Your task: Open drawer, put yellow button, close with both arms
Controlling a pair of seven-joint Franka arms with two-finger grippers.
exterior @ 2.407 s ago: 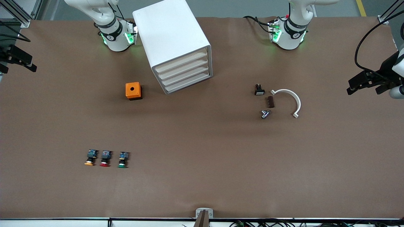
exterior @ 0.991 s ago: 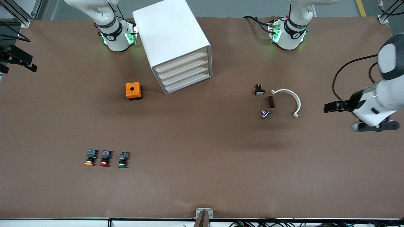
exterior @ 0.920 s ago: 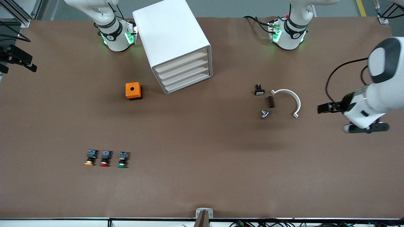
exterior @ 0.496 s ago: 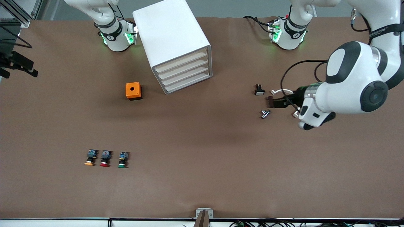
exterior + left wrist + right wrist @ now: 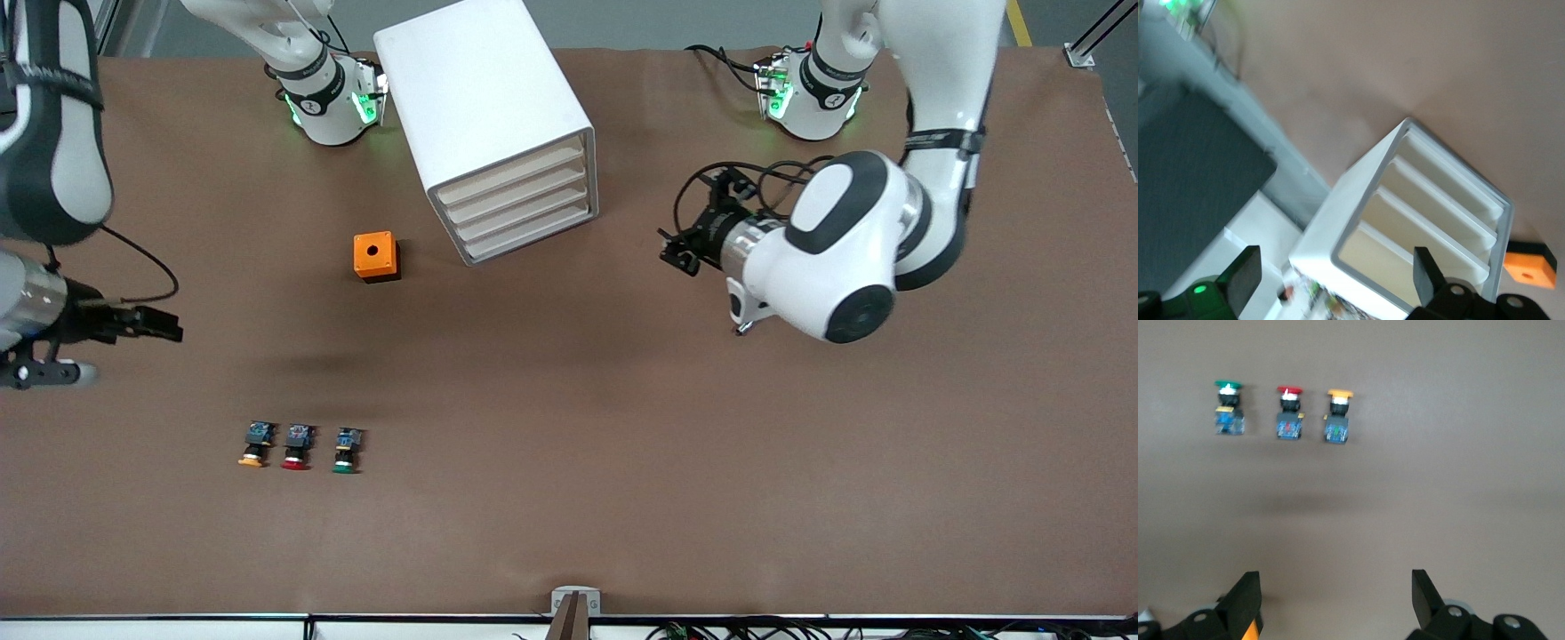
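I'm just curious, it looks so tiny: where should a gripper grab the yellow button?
Probably the black body of the yellow button, from above, fingers closing across its sides. It lies on its side, cap toward the front camera; the red button sits close beside it.

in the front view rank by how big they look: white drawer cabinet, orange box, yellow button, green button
1. White drawer cabinet, by far the largest.
2. Orange box, much smaller.
3. Yellow button and green button: they look alike in size and sit in the same row, so no ranking between them.
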